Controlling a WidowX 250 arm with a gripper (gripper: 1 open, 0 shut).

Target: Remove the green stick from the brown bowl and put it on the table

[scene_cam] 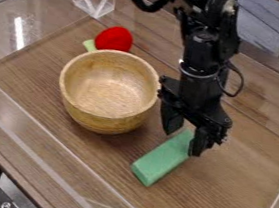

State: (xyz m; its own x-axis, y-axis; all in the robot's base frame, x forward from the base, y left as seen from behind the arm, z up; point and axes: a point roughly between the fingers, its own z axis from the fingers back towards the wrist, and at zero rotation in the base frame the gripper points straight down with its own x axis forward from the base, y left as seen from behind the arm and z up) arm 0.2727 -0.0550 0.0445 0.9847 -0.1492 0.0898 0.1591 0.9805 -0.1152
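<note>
text: none readable
labels: none on stick [170, 161], bowl [108, 91] or table [241, 195]
brands: none
numbers: none
signs: none

The black arm [203, 31] is reaching in from the top of the view and dropping almost straight down, its upper links bending over near the top edge and cables hanging along its side. The wrist is standing upright, carrying the hand [187, 132] so that it is pointing straight down, low over the bench. The two dark fingers [171, 120] are hanging spread apart with a clear gap showing between them, and they are gripping nothing.
</note>
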